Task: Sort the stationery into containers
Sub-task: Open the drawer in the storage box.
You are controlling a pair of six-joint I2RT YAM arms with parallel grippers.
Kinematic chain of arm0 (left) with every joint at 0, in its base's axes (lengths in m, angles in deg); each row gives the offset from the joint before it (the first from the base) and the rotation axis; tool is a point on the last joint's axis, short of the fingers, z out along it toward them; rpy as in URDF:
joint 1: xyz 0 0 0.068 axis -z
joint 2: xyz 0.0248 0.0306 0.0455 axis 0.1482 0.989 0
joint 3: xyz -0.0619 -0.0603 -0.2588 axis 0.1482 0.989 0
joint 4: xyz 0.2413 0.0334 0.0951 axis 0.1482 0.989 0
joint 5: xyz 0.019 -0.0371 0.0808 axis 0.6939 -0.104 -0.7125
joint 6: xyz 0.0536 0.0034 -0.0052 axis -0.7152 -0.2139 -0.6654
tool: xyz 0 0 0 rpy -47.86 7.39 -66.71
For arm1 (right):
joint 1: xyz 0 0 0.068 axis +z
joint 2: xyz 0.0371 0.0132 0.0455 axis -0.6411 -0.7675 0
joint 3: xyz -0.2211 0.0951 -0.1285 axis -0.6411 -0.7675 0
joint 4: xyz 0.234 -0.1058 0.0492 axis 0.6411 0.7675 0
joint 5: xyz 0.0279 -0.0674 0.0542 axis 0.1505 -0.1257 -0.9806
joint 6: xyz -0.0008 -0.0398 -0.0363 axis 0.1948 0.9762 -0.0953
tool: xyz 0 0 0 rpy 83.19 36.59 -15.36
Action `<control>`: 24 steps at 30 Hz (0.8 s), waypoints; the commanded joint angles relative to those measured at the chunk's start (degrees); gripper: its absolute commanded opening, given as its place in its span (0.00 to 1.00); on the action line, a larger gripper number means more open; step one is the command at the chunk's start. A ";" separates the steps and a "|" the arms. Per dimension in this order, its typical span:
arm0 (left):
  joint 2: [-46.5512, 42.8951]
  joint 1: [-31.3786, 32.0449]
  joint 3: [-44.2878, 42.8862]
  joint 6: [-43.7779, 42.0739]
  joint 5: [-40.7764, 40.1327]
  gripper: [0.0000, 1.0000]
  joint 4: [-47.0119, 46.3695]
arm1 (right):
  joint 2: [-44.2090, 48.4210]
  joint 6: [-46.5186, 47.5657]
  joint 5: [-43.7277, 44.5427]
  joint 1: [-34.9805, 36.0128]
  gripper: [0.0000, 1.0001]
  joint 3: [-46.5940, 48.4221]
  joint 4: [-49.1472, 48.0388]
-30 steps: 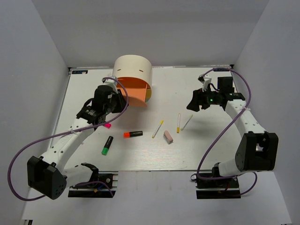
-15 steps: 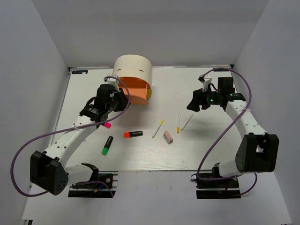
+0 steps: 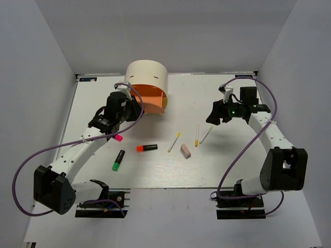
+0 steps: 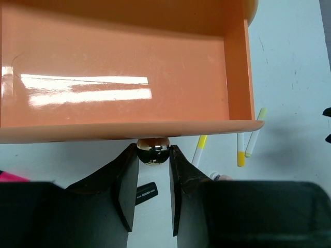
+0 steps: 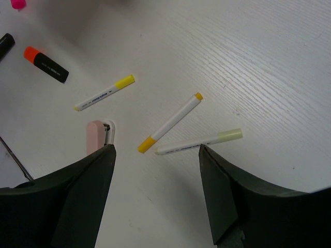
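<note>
The cream cabinet [image 3: 147, 72] stands at the back with its orange drawer [image 4: 124, 77] pulled open and empty, and a yellow drawer [image 3: 164, 103] edge beside it. My left gripper [image 4: 153, 155] is shut on the drawer's round knob [image 4: 153, 151]. The pink [image 3: 118, 138], orange-red [image 3: 147, 148] and green [image 3: 118, 160] highlighters lie on the table. Three white sticks [image 3: 174, 141] [image 3: 197, 135] [image 3: 206, 135] and the pink stapler [image 3: 185, 150] lie mid-table. My right gripper [image 5: 156, 150] is open and empty, hovering above the two right sticks [image 5: 170, 123] [image 5: 199, 141].
White walls enclose the table [image 3: 232, 165] on the left, right and back. The cabinet takes up the back centre. Purple cables loop from both arms.
My left arm has moved toward the cabinet and the orange drawer has slid partly inward. The right gripper has barely moved.
</note>
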State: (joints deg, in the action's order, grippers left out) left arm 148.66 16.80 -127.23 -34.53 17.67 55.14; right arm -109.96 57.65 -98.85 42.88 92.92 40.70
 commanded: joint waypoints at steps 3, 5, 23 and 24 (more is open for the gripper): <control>-2.32 0.25 -1.68 1.26 0.58 0.27 -3.23 | 2.18 0.68 -1.02 -0.10 0.72 -1.16 -0.59; -2.32 0.25 -1.07 1.26 -0.12 0.30 -3.23 | 2.09 0.59 -1.20 -0.02 0.72 -1.25 -0.68; 0.49 0.25 -0.45 2.31 -1.88 0.49 -4.72 | 2.62 0.86 -0.94 -0.02 0.72 -1.68 -0.68; 0.49 0.25 -0.44 2.31 -1.36 0.51 -4.72 | 2.62 0.77 -0.94 -0.02 0.72 -1.60 -0.51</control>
State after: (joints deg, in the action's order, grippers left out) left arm 149.51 16.80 -127.23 -32.65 16.03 52.17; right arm -109.20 57.76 -98.85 43.10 91.74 40.75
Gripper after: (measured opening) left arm 0.498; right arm 0.714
